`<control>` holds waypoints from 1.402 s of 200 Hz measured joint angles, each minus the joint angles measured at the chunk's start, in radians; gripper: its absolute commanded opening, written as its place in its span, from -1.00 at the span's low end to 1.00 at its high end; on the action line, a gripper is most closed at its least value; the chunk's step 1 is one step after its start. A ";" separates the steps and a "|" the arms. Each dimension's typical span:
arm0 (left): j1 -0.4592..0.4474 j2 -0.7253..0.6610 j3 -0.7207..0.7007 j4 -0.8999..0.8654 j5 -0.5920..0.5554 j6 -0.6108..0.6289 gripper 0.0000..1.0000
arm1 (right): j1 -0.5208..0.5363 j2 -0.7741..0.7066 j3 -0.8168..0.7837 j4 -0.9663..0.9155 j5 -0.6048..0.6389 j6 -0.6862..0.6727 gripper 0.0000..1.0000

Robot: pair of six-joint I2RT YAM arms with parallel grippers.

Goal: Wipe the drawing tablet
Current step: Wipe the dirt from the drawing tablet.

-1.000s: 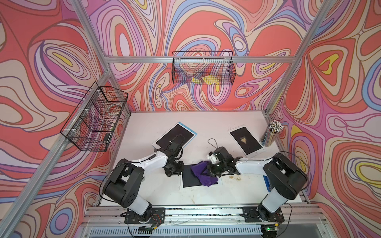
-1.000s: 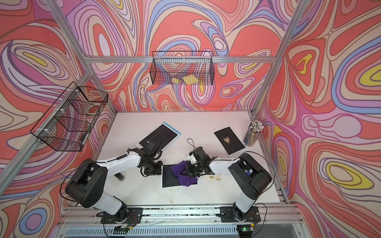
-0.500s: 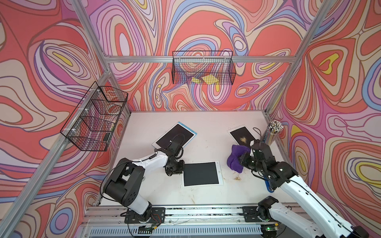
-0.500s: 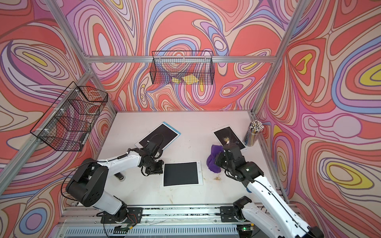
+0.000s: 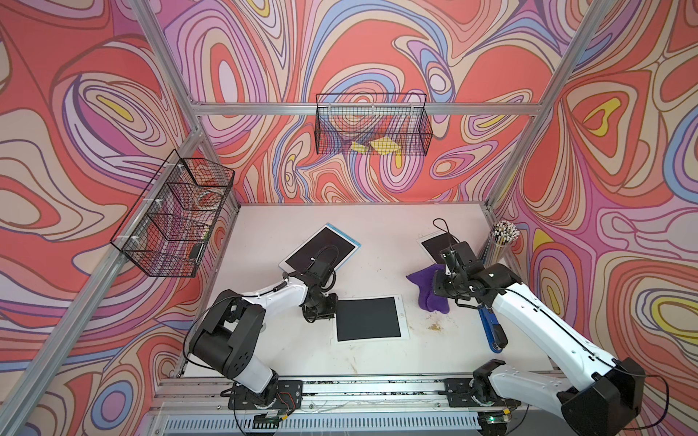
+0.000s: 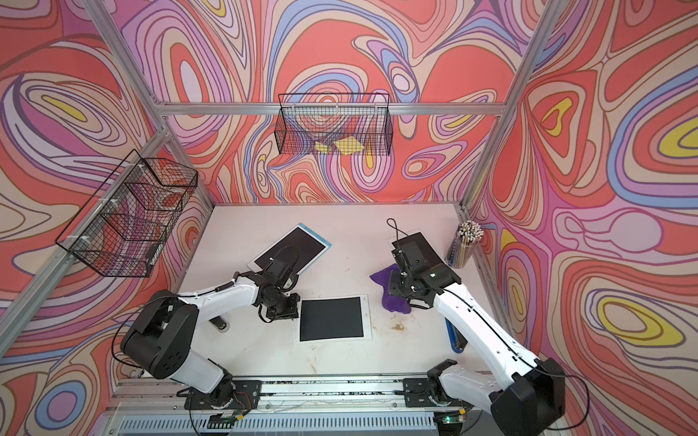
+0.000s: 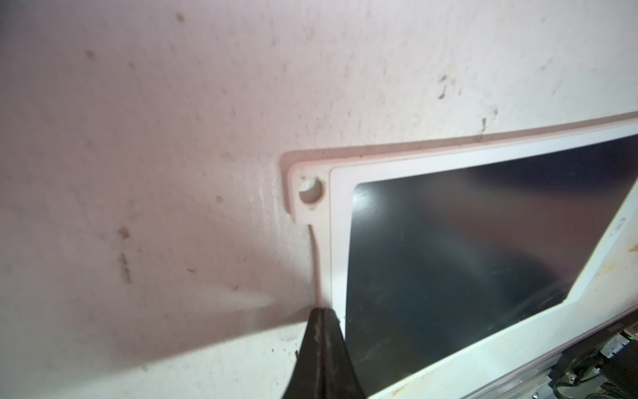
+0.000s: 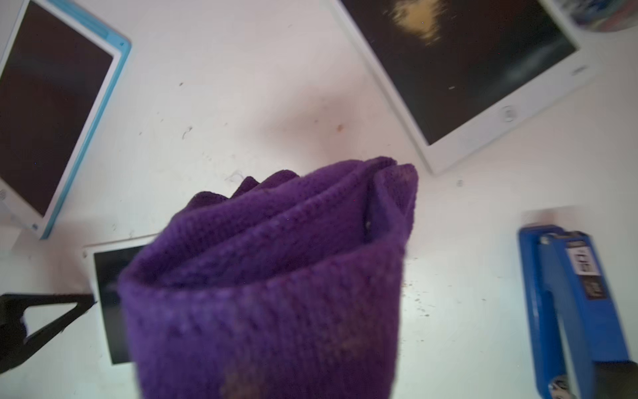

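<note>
Three tablets lie on the desk (image 5: 377, 362). Near centre, the drawing tablet (image 5: 368, 319) shows a clean black screen, with the left end effector (image 7: 322, 312) pressed together against its left rim. Far right, a second tablet (image 8: 466, 69) carries a yellow smear (image 8: 417, 17), plain only from the right wrist; it isn't the one being wiped. Between them the right end effector (image 5: 436, 291) pinches the purple cloth (image 5: 426, 302).

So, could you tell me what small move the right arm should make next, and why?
Probably move the purple cloth, gripped in the right end effector, left and down, back to the middle tablet: that is the one being wiped, with the shut left end effector at its edge, though its screen looks plain black.
</note>
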 measured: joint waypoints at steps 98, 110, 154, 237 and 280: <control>0.000 0.002 0.000 0.001 0.002 0.000 -1.00 | -0.098 0.048 0.058 0.137 -0.011 0.013 -1.00; 0.000 0.002 0.000 0.002 0.003 0.000 -1.00 | -0.100 0.034 0.072 0.139 0.047 0.000 -1.00; 0.000 0.005 0.000 0.013 0.007 0.000 -1.00 | -0.040 0.091 0.132 0.175 -0.107 -0.085 -1.00; 0.000 0.005 -0.005 0.035 0.014 0.000 -1.00 | 0.332 0.259 0.094 0.118 -0.116 -0.156 -1.00; 0.000 0.004 -0.006 0.036 0.014 0.000 -1.00 | 0.463 0.442 0.179 0.090 0.151 -0.177 -1.00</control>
